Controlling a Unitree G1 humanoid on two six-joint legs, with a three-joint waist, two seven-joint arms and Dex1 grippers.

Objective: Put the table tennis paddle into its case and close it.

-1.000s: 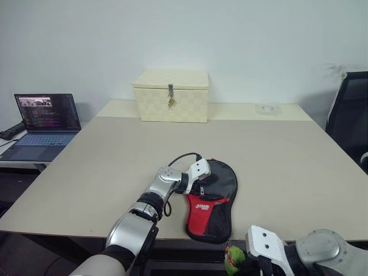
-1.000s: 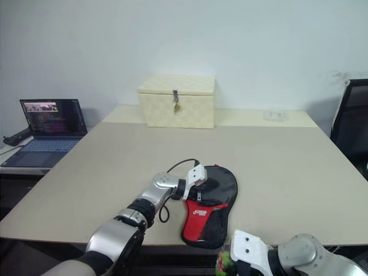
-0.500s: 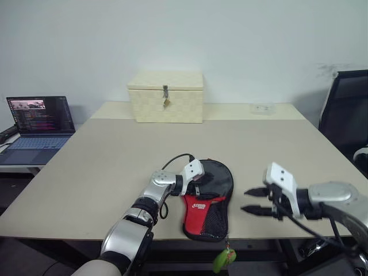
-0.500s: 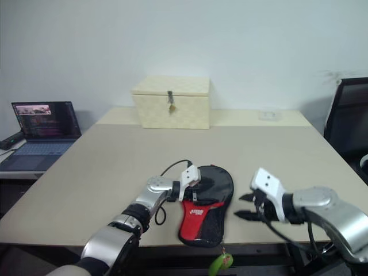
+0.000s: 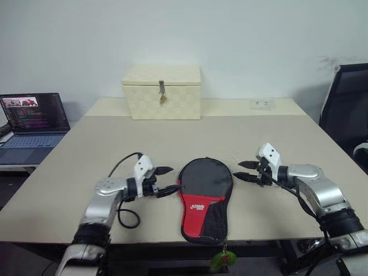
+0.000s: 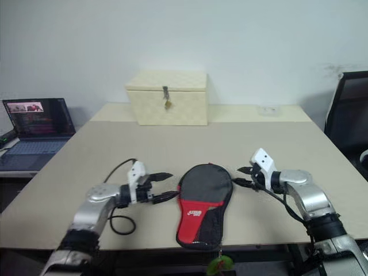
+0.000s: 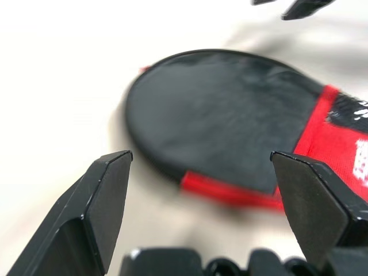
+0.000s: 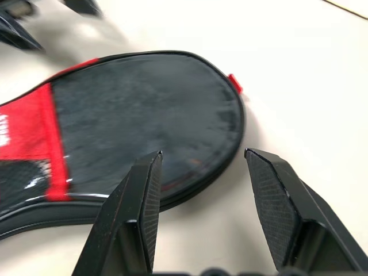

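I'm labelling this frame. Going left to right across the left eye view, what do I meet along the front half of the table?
Laptop → left hand → case → right hand → black chair.

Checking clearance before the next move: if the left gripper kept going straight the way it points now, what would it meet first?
Probably the case. The left gripper, fingers open and empty, points toward the round black end lying flat on the table. Its height above the table is unclear, so it might pass just over the top.

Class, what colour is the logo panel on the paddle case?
Red, on the black case; clearest in the left eye view.
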